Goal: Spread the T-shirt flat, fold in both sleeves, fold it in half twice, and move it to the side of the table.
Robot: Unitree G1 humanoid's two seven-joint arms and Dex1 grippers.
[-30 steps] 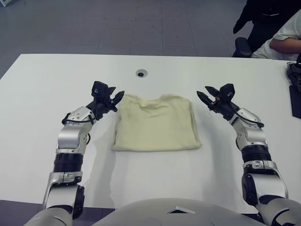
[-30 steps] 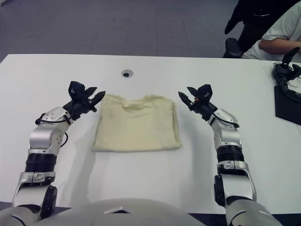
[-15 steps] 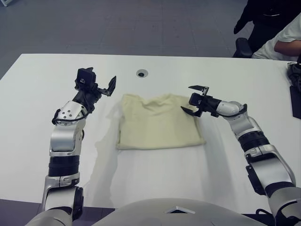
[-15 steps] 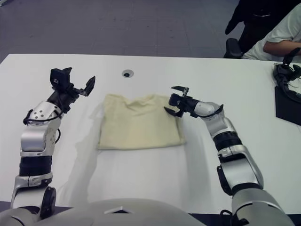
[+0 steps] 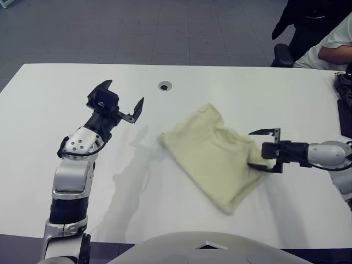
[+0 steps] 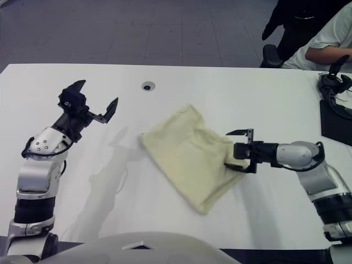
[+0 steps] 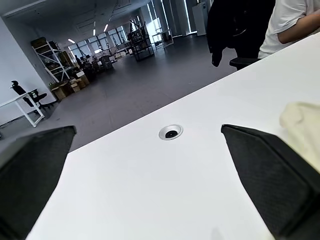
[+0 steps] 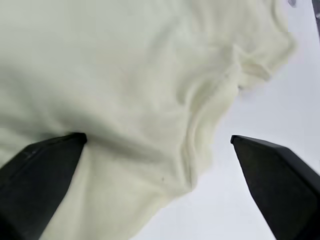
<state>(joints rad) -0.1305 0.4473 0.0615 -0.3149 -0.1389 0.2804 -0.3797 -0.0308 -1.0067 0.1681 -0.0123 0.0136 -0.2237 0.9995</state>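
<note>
a white table stands on a grey floor, with a small round cable hole near its far edge. in the head views the pale yellow t-shirt lies folded on the table, right of the middle. it is skewed, so one corner points toward the cable hole and another toward the robot. the right gripper sits low at the t-shirt's right edge. it is spread wide, with the cloth's edge between its two sides but not clamped. the left gripper hangs raised above the table, well apart from the t-shirt on its left, and is likewise released. in the left wrist view its two dark fingers frame bare tabletop and the cable hole, with a corner of the t-shirt near one finger and a large hall with shelves beyond the table. in the right wrist view the right gripper's two dark tips stand far apart on either side of wrinkled cloth, with a hemmed edge and white table beside it.
</note>
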